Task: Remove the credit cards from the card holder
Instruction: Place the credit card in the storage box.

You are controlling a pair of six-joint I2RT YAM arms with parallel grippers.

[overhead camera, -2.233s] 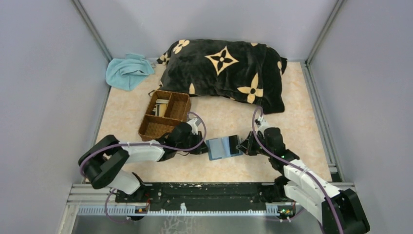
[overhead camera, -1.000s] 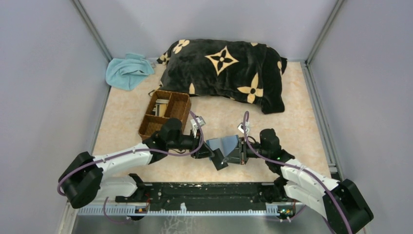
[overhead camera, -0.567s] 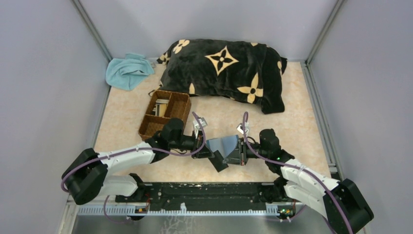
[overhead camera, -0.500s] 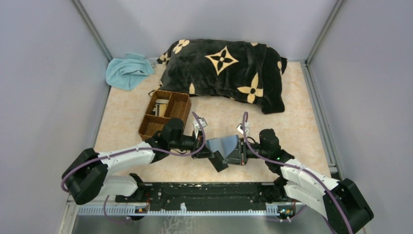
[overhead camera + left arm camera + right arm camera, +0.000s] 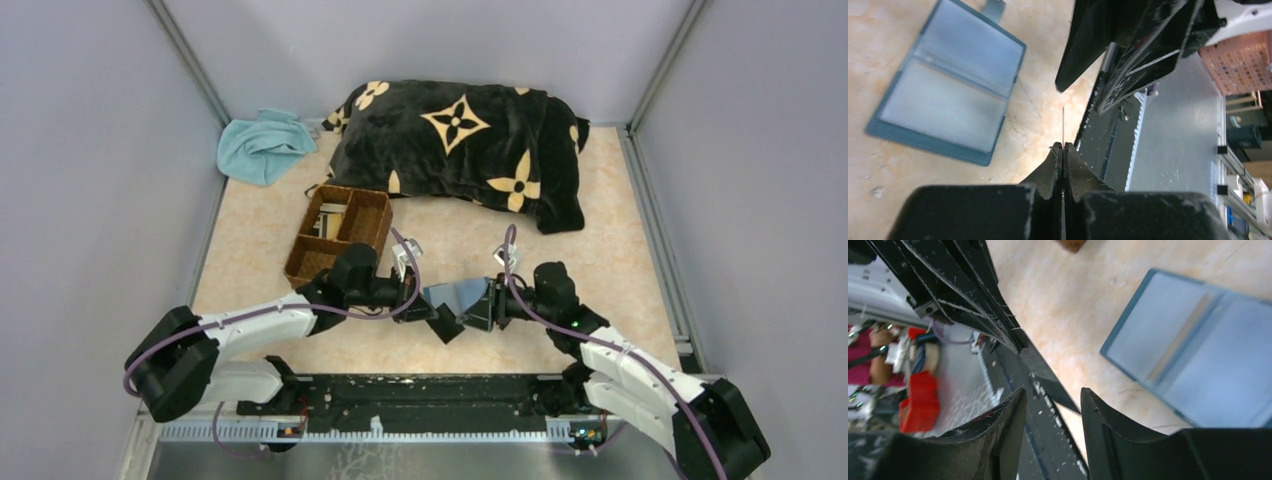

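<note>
Two wrist views show card holder [image 5: 945, 95] open; left pincer [image 5: 1063, 146] pinches card [image 5: 446, 327], right pincer [image 5: 1052, 400] spread.

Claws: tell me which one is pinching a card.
The left claw: it is shut on a thin card, seen edge-on in its wrist view. The right claw stands open and holds nothing.
</note>
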